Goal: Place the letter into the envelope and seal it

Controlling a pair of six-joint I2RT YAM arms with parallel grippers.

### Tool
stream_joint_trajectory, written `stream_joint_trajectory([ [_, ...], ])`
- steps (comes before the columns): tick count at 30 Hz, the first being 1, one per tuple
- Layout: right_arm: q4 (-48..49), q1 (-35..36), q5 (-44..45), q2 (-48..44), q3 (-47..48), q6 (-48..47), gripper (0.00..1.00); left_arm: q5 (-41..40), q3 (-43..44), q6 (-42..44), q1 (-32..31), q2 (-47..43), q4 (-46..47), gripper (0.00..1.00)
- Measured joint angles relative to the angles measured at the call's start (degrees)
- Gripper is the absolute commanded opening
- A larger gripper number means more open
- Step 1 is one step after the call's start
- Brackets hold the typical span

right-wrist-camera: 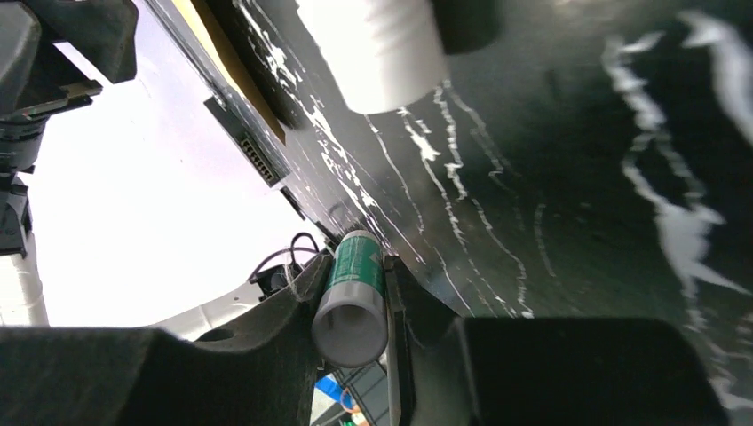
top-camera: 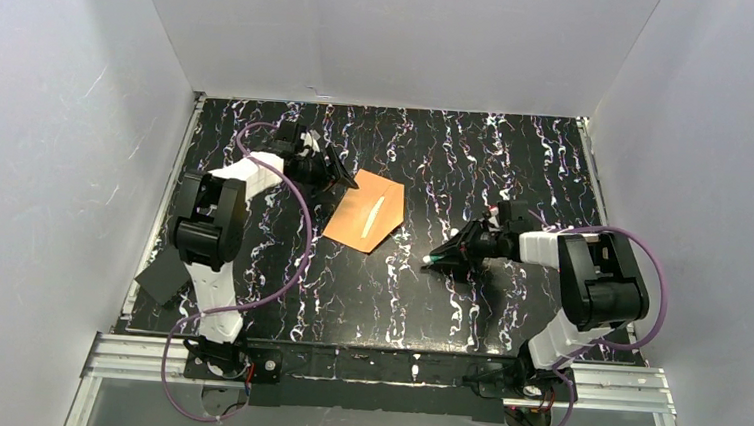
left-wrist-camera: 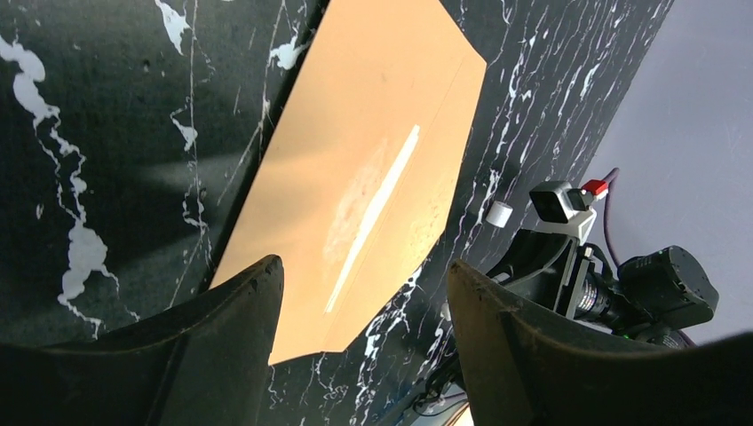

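Observation:
The orange envelope [top-camera: 365,212] lies flat on the black marbled table, its triangular flap open toward the right with a pale strip along it. In the left wrist view the envelope [left-wrist-camera: 355,151] fills the middle. The letter is not in view. My left gripper [top-camera: 340,178] is open and empty at the envelope's far left corner, its jaws [left-wrist-camera: 364,266] spread just above the sheet. My right gripper [top-camera: 440,261] is shut on a green glue stick [right-wrist-camera: 351,324] to the right of the envelope, the stick pointing toward it.
A small white cap [left-wrist-camera: 499,213] stands on the table near the right arm and also looms large in the right wrist view [right-wrist-camera: 377,53]. A dark flat piece [top-camera: 163,276] lies at the table's left edge. White walls enclose three sides.

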Motion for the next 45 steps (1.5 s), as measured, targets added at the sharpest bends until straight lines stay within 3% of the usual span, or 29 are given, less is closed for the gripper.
stream_joint_trajectory([
  [6, -1.07, -1.95, 0.83, -0.13, -0.98, -0.07, 0.57, 1.05, 0.81, 0.57, 0.37, 3.02, -0.33, 0.65],
  [9, -3.89, -1.97, 2.21, -1.7, -0.9, -1.01, 0.6, 1.25, 1.11, 0.81, 0.7, 3.65, -0.83, 0.65],
  [11, -5.79, -1.95, 2.93, -3.34, -0.72, -1.64, 0.57, 1.31, 1.42, 0.85, 0.94, 3.76, -1.03, 0.63],
  [13, -8.46, -1.97, 4.2, -5.38, 0.02, -2.64, 0.45, 1.31, 2.1, 0.94, 1.18, 3.96, -1.14, 0.57],
  [16, -12.59, -1.81, 6.08, -7.96, 2.84, -4.98, 0.31, 1.75, 3.13, 1.07, 1.44, 4.74, -0.96, 0.42],
  [20, -16.22, 0.26, 9.84, -8.76, 9.38, -8.66, 0.26, 2.75, 3.65, 1.55, 1.6, 6.84, -0.79, 0.31],
  [25, -14.8, 4.87, 14.78, -5.31, 16.83, -10.73, 0.22, 3.39, 3.65, 2.32, 1.68, 9.51, -0.74, 0.29],
  [35, -11.63, 10.34, 23.61, 19.23, 33.31, -13.25, 0.14, 4.04, 3.8, 4.02, 1.73, 9.6, -1.33, 0.31],
  [42, -9.62, 12.61, 20.55, 22.29, 35.87, -12.02, 0.13, 4.04, 4.2, 4.83, 1.7, 9.7, -2.67, 0.3],
  [45, -4.46, 13.22, 17.59, 22.8, 34.42, -10.05, 0.13, 4.02, 4.44, 4.81, 1.7, 9.81, -2.95, 0.3],
])
